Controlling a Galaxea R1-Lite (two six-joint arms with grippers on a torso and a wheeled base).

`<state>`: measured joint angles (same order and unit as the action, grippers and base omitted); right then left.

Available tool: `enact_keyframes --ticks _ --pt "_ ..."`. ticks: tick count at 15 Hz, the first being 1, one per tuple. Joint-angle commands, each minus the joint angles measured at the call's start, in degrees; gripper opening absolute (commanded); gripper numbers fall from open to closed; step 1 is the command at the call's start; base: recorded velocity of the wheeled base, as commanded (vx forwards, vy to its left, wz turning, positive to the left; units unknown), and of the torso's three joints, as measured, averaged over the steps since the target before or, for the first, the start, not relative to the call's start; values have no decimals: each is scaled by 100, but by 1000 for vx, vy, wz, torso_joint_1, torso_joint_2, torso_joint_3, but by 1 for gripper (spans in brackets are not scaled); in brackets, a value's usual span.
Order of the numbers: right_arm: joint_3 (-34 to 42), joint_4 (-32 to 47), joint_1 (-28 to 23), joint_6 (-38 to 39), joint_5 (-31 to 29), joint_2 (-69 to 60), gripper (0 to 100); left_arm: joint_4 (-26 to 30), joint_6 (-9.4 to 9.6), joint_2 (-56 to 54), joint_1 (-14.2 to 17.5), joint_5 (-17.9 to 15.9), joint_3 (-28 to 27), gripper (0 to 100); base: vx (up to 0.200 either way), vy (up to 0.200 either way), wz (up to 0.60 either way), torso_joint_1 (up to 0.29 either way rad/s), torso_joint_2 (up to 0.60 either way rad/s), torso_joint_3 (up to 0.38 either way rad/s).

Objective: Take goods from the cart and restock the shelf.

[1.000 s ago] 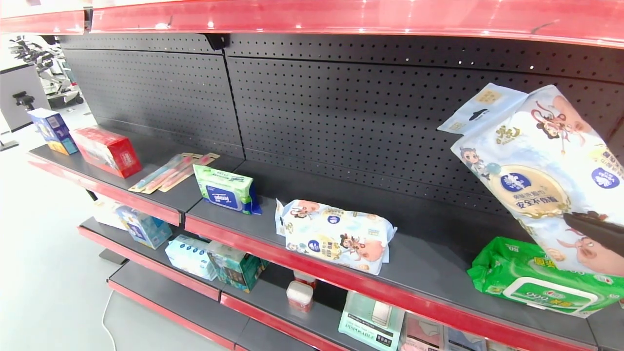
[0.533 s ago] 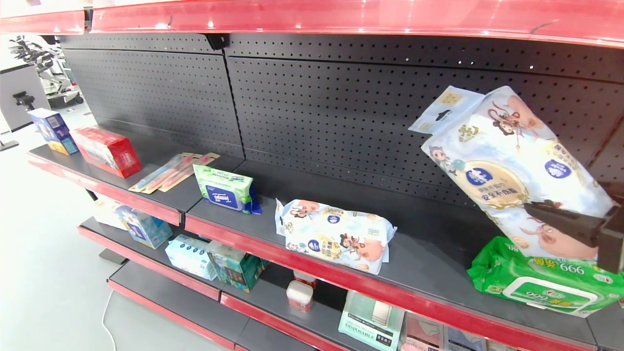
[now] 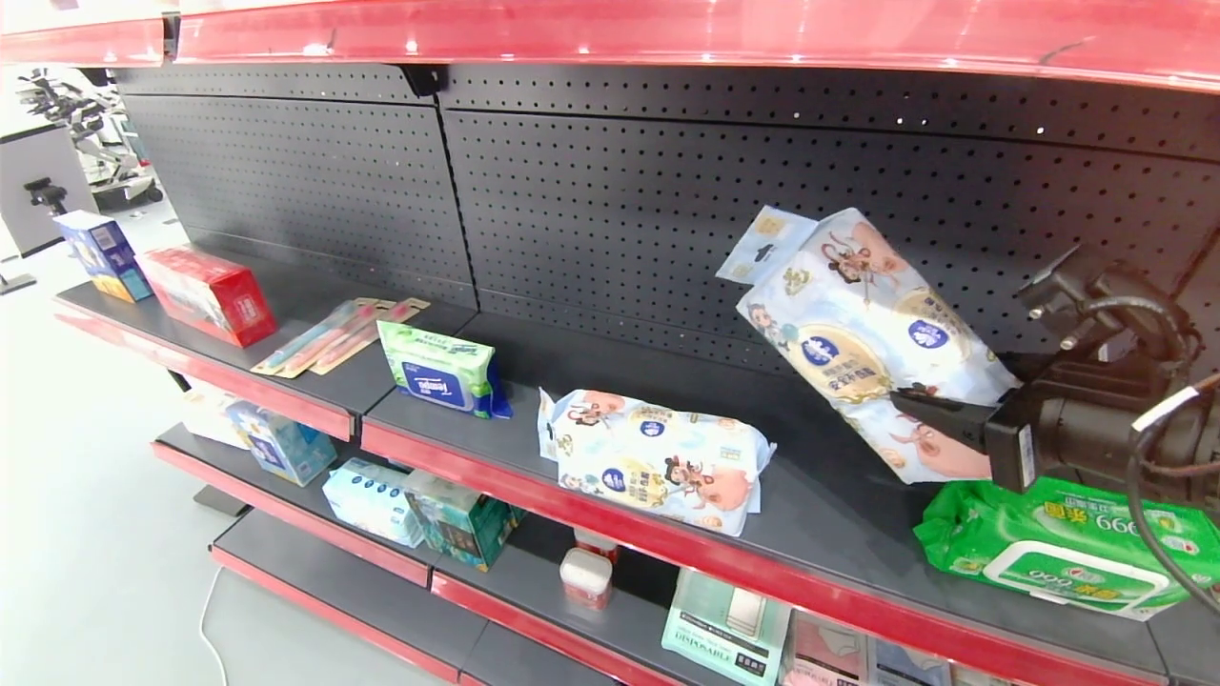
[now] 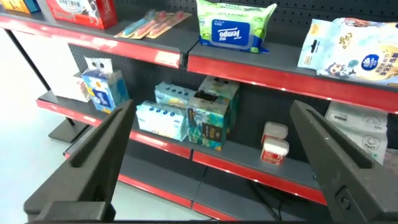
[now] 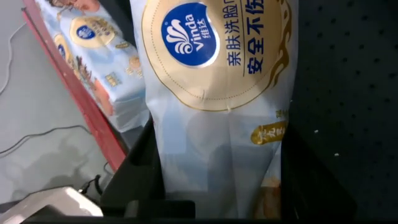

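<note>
My right gripper (image 3: 939, 419) is shut on a pale blue cartoon-printed pack of wipes (image 3: 863, 329), held tilted above the right part of the black middle shelf (image 3: 839, 495), in front of the pegboard. In the right wrist view the same held pack (image 5: 217, 93) fills the space between my two black fingers (image 5: 140, 165). A matching cartoon pack (image 3: 658, 457) lies flat at the shelf's front edge, left of the held one. My left gripper (image 4: 214, 146) is open, low in front of the lower shelves, with nothing between its fingers.
A green wipes pack (image 3: 1058, 548) lies on the shelf just under my right arm. Further left sit a green-and-blue wipes pack (image 3: 440, 367), toothbrushes (image 3: 334, 333), a red box (image 3: 210, 293) and a blue box (image 3: 100, 252). Lower shelves hold tissue boxes (image 4: 186, 115) and small jars (image 4: 273, 143).
My right arm has carried the held pack leftward and down, in over the shelf, bringing the wrist into the head view. The goods on the shelf have not moved.
</note>
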<state>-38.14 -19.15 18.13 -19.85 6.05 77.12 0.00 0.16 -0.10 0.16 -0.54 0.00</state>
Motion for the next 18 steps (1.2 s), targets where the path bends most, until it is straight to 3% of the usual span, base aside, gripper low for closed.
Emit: enact_keyframes --ticks 1,4,8,12,18 --pt "44 -98 86 25 -7 304 0 0 2 10 2 1 0 100 0 0 0 0 0 0" --pt "79 -941 147 -10 -51 840 0 0 2 10 2 1 0 100 0 0 0 0 0 0" --pt "-237 -1047 226 16 -139 1297 0 0 2 10 2 1 0 100 0 0 0 0 0 0" --pt "-360 -2022 112 -2 -139 2000 0 0 2 10 2 1 0 100 0 0 0 0 0 0" --pt "-773 -2040 -152 -90 -139 2527 0 0 2 10 2 1 0 100 0 0 0 0 0 0"
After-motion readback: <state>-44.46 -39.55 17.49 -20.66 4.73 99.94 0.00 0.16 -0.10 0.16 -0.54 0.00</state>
